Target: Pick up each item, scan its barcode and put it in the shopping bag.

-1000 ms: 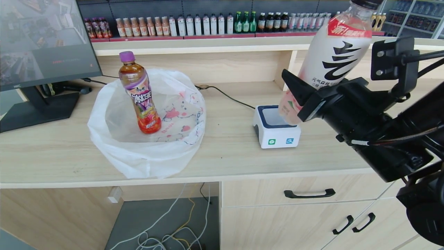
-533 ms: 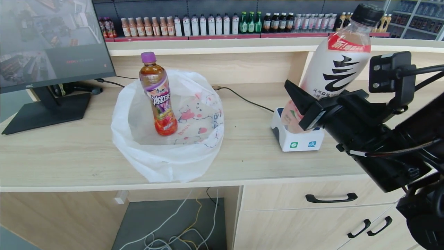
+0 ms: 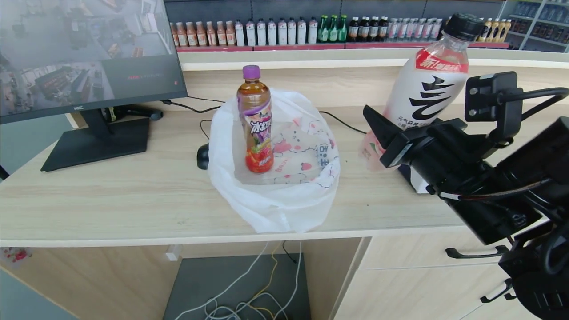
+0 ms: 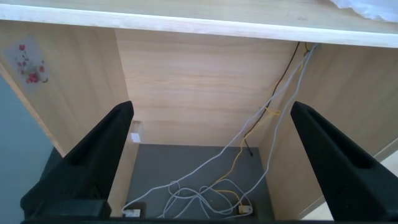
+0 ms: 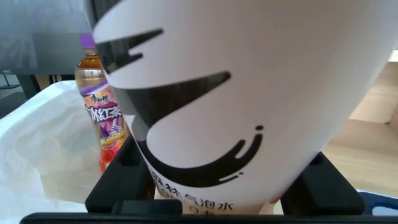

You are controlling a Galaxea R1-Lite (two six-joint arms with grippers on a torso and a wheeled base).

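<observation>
While clamped in the right pincer (image 3: 398, 133), hold the white bottle (image 3: 426, 89) upright; carry to the shopping bag (image 3: 275, 209) left of the pincer, lowering clear of the tea bottle (image 3: 255, 124).

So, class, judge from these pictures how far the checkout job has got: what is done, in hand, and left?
Done: the purple-capped bottle stands in the shopping bag. In hand: the right end effector grips the white-labelled bottle, raised beside the bag. Left: placing that bottle in the bag; whether it was scanned cannot be told.
</observation>
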